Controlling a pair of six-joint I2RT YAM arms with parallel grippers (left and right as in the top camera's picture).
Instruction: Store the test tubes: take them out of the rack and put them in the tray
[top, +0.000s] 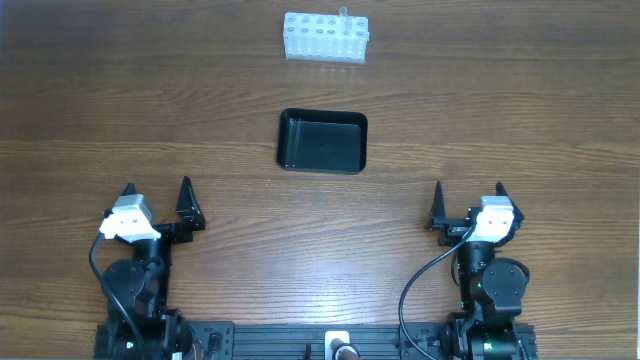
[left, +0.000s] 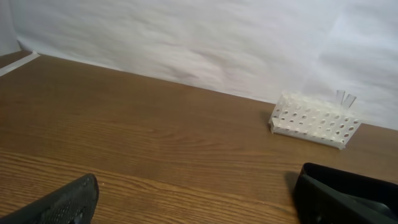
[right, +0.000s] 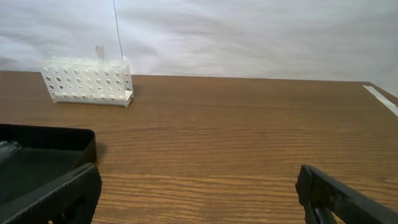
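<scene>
Wooden table (top: 150, 110) bears white rack (top: 326, 37), black tray (top: 322, 148); white backdrop (left: 186, 37) behind.

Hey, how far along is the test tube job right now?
Done: unclear; the tray shows glints, but no tube can be made out for certain. In hand: nothing; the left gripper and right gripper are open, well short of the tray. Left: at least one tube stands in the rack.
</scene>
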